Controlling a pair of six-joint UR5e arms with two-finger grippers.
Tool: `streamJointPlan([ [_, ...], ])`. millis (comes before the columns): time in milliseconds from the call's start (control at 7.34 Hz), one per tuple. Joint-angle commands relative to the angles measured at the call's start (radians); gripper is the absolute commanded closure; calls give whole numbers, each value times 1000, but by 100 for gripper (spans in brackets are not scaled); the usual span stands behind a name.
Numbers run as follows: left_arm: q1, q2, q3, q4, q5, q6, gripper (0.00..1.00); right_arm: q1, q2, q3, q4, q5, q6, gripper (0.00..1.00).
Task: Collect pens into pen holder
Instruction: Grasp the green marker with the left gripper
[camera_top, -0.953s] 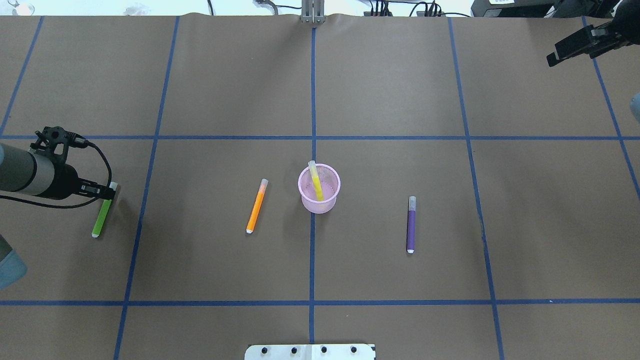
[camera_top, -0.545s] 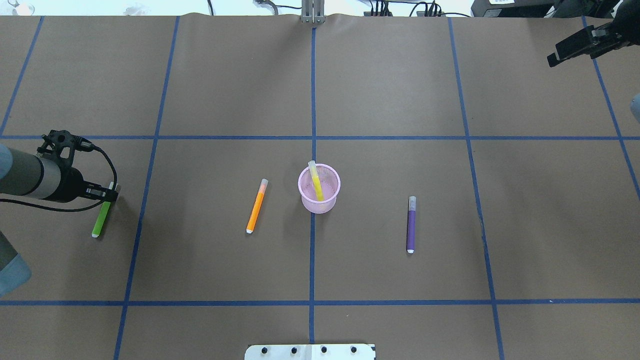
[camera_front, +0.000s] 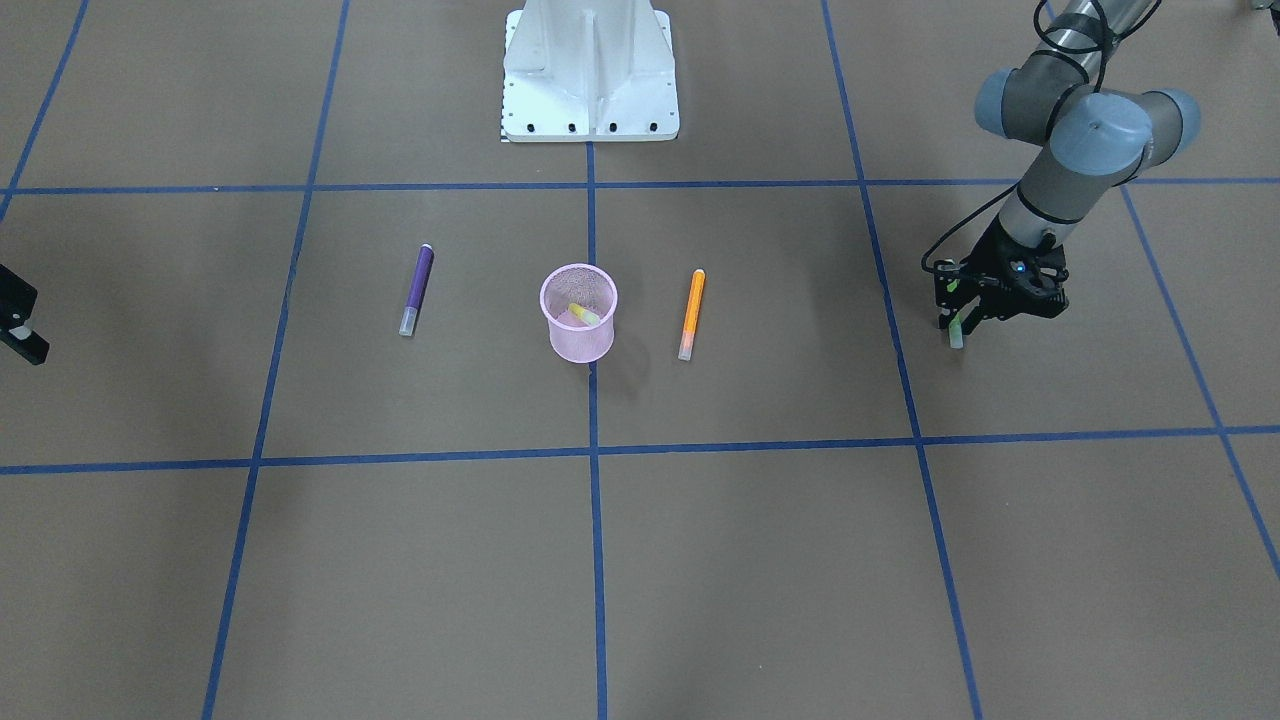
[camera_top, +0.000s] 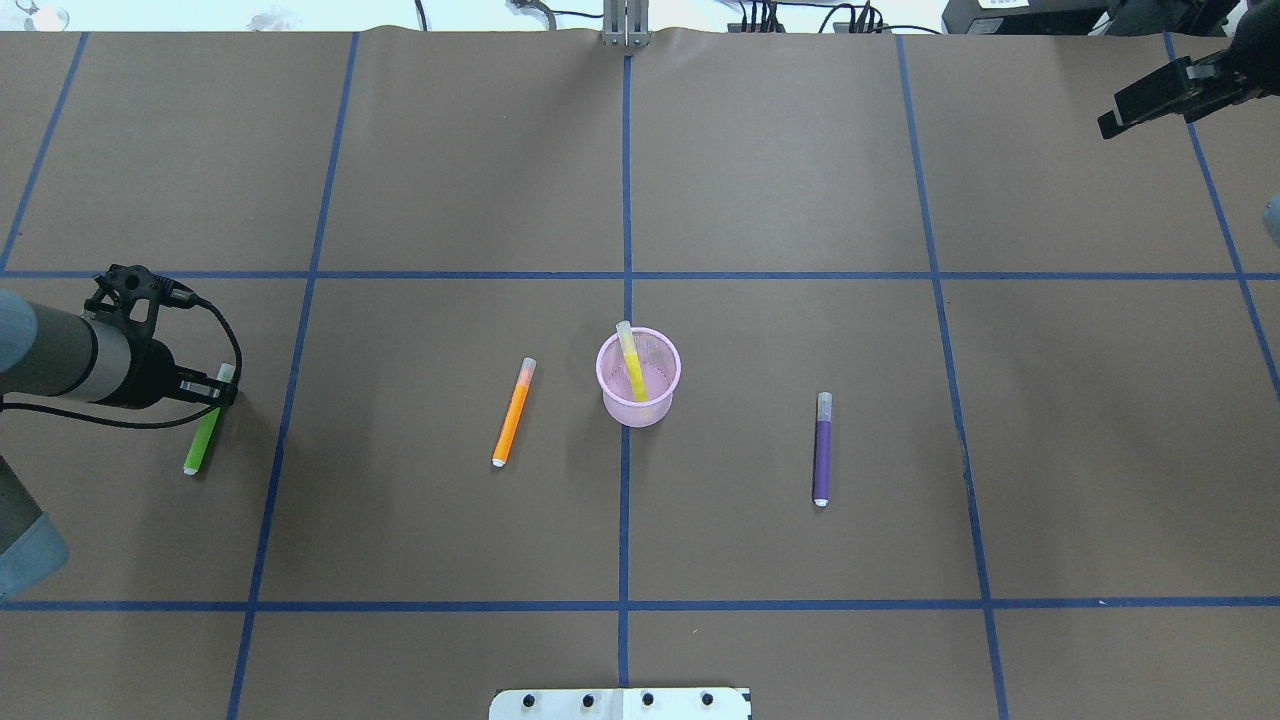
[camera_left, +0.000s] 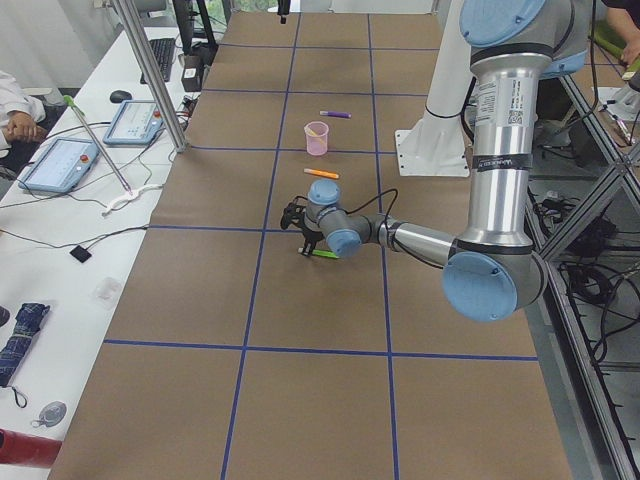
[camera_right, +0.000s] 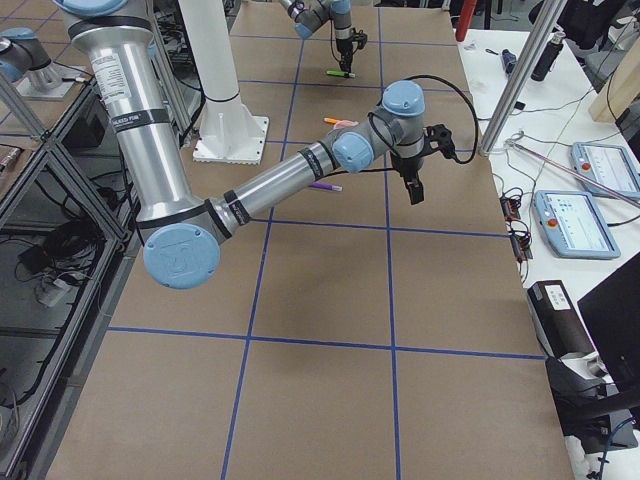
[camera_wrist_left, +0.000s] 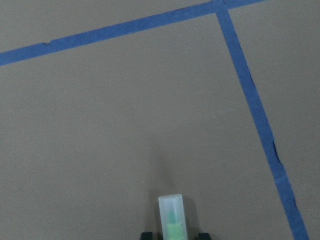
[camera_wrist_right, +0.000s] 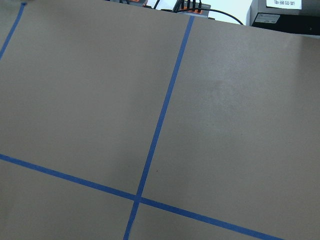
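Left gripper (camera_top: 222, 392) — jaws stood parted, straddling cap end of slim green marker-like pen (camera_top: 203, 440) | pen's length ran toward the robot | round pink wire-mesh cup (camera_top: 640, 405) lay well to its right

I'm looking at brown paper over the table (camera_top: 780, 180), ruled into big squares by blue tape (camera_top: 625, 200). On the white side bench (camera_left: 60, 270) I can see two tablets (camera_left: 60, 165), a computer mouse (camera_left: 120, 96) and a dark folded umbrella (camera_left: 18, 340).

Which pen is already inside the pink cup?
The yellow pen: it alone leans inside the pen holder. The orange pen and purple pen lie on the table; the green pen is at the left gripper.
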Motion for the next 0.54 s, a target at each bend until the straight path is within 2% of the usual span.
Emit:
streamJointPlan([
  [0, -3, 5, -22, -1, 6, 4, 100, 0, -1, 2, 2, 3, 0, 0],
  [409, -13, -4, -85, -12, 25, 12, 100, 0, -1, 2, 5, 4, 0, 0],
])
